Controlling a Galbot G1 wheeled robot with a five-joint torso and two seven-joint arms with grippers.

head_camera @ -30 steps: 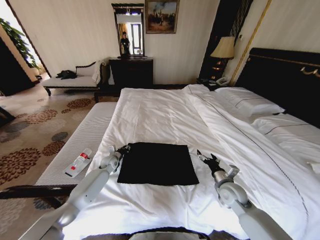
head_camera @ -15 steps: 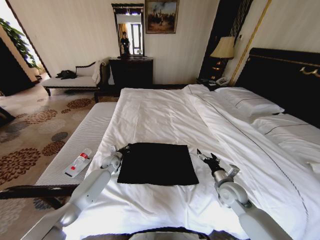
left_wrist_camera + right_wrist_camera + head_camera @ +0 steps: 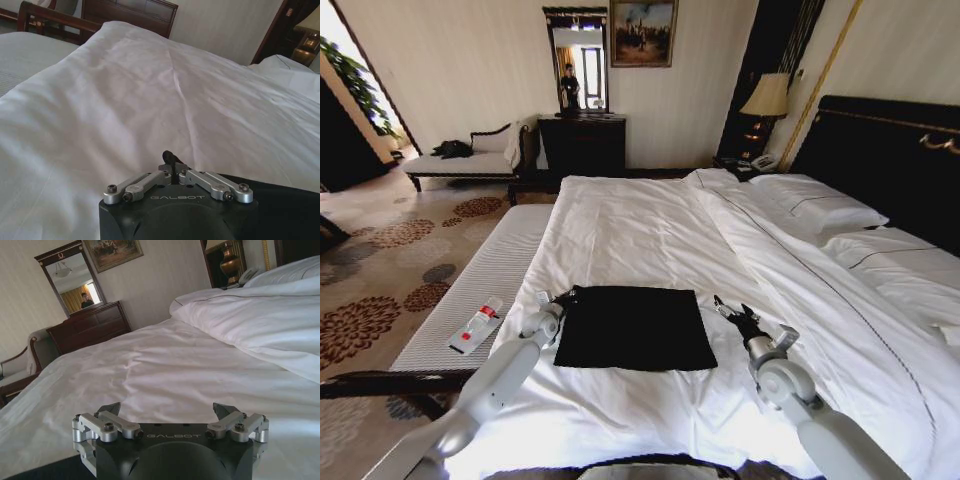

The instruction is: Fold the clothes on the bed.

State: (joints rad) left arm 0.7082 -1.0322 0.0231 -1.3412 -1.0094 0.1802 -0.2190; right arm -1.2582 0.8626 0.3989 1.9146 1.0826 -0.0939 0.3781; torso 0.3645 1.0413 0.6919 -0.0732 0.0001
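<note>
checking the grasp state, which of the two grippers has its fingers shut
The left gripper, at the far left corner of the folded black T-shirt. The right gripper sits beside the shirt's right edge with fingers spread apart.

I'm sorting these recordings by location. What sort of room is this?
Most likely a hotel bedroom: a large bed with white sheets and a dark headboard, a bedside lamp beside a telephone, and a dresser under a framed mirror.
</note>
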